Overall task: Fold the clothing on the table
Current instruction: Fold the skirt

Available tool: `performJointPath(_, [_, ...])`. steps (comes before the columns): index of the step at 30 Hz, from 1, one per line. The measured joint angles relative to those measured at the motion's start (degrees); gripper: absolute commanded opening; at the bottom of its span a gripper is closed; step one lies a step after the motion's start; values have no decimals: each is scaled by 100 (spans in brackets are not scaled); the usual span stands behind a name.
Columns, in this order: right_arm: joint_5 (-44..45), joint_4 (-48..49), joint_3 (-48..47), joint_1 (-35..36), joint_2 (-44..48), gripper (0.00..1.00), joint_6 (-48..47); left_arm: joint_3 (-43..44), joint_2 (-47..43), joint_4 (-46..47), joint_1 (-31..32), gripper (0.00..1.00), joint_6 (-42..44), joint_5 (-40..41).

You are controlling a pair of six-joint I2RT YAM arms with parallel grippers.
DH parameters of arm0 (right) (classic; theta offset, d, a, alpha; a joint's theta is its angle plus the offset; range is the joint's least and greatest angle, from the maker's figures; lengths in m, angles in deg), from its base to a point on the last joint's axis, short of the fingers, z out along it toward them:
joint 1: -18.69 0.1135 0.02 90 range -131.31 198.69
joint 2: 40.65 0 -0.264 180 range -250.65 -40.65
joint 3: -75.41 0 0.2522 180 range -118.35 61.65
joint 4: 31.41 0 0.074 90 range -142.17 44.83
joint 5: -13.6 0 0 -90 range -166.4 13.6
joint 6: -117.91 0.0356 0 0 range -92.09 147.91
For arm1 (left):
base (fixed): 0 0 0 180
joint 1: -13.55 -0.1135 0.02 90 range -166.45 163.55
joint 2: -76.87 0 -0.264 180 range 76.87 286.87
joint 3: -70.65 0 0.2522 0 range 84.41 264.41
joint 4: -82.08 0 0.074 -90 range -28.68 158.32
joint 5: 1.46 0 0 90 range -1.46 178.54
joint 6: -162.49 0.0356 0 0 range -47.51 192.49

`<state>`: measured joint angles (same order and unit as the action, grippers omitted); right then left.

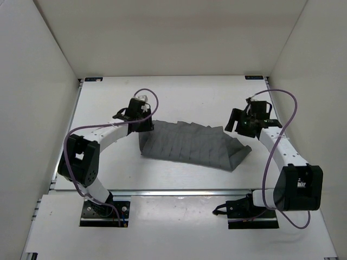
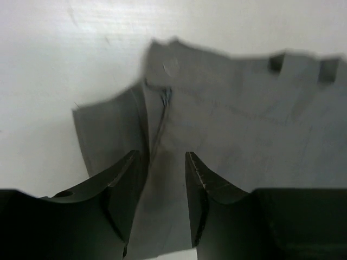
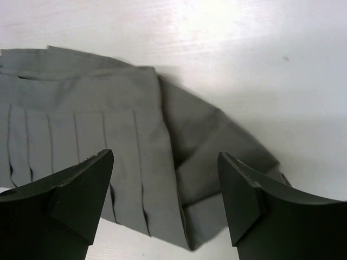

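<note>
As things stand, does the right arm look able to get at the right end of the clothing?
Probably yes. The right gripper hangs above the right end of the clothing, jaws wide open, with nothing in between; the left gripper is over the other end, out of its way.

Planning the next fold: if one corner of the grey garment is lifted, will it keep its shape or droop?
Likely droop: the clothing lies in soft creases and folded-over flaps. Probably light, as its thin layers lie nearly flat on the table. Pushed, it would probably bunch rather than slide whole.
</note>
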<state>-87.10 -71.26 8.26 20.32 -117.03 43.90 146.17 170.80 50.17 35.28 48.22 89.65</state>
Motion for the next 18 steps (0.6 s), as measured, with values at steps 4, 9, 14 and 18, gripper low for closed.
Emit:
performJointPath(4, [247, -494, 155, -151, 297, 68, 39, -579, -50, 31, 282, 40, -96, -55])
performJointPath(9, [341, -960, 494, -498, 623, 56, 101, -979, -50, 9, 426, 35, -229, -46])
performJointPath(14, [568, -1290, 697, -516, 605, 59, 181, -1126, -50, 133, 485, 34, -321, -28])
performJointPath(18, [723, -1331, 723, -431, 485, 62, 184, -1335, -131, 267, 579, 34, -393, 2])
